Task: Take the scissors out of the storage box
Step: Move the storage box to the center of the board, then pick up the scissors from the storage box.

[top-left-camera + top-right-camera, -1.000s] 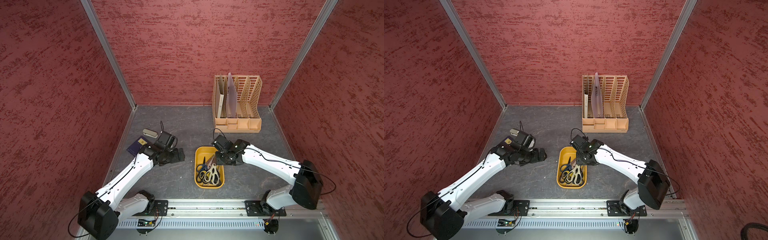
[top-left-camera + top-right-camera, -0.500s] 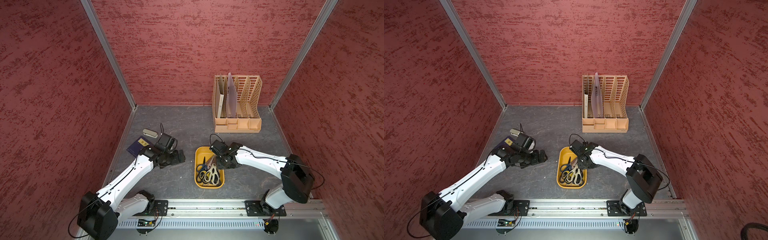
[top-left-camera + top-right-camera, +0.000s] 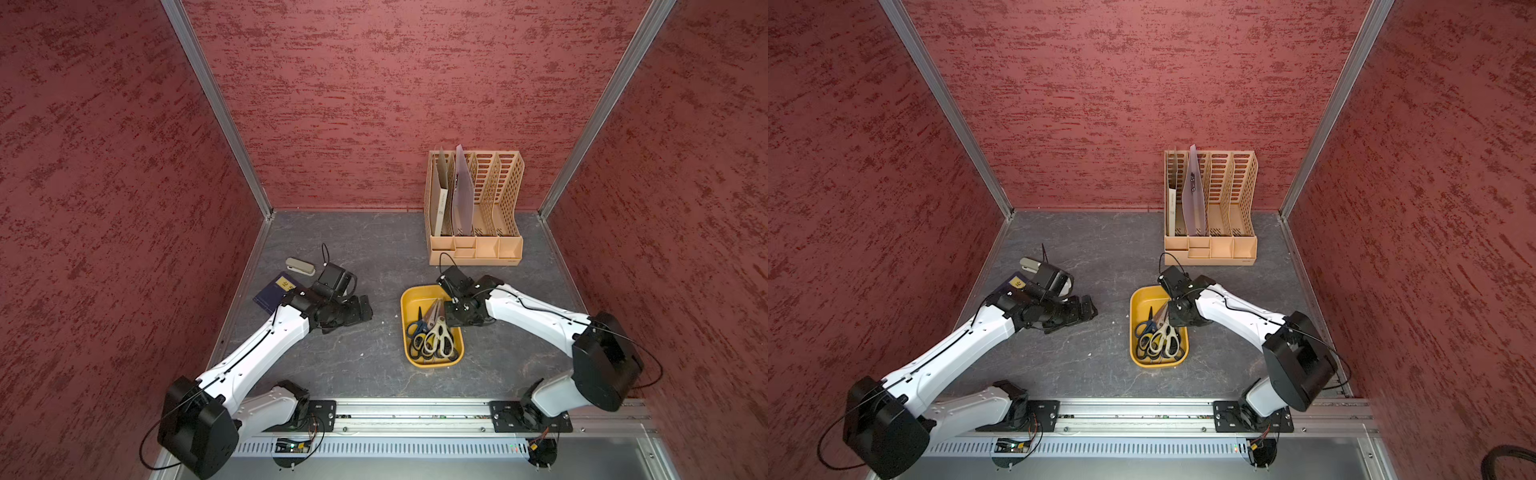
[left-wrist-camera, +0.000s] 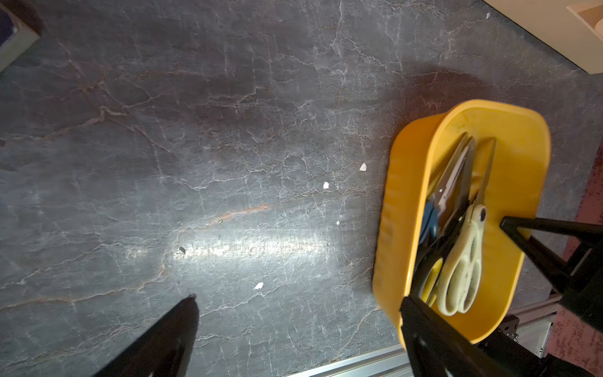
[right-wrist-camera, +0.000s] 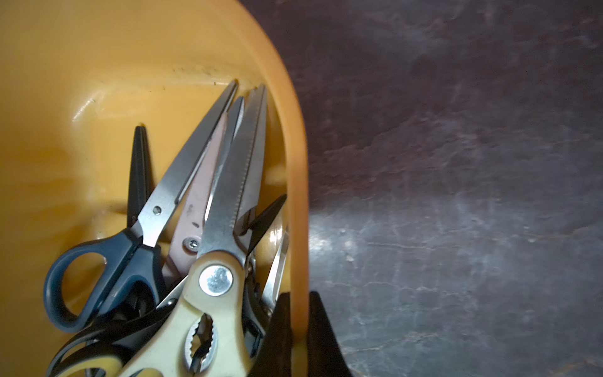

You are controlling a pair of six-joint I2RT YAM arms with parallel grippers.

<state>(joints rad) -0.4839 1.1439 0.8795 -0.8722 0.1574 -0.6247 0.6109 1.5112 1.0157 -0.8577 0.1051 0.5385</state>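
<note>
The right gripper (image 5: pixel 298 329) is clamping the side rim of the storage box (image 5: pixel 98 58), with one finger inside the wall and one outside. The scissors (image 5: pixel 228 182) are lying heaped just inside the inner finger. A thin rim hold is probably calling for slow, level sliding. Beyond the opposite rim the left gripper (image 4: pixel 298 298) is hovering over bare table (image 3: pixel 374 257) with its jaws wide apart. The file organizer (image 3: pixel 476 245) is standing farther off.

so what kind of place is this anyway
Probably a robot test booth dressed as an office desk: red panel walls, a metal mounting rail, plus a file organizer and stapler.
</note>
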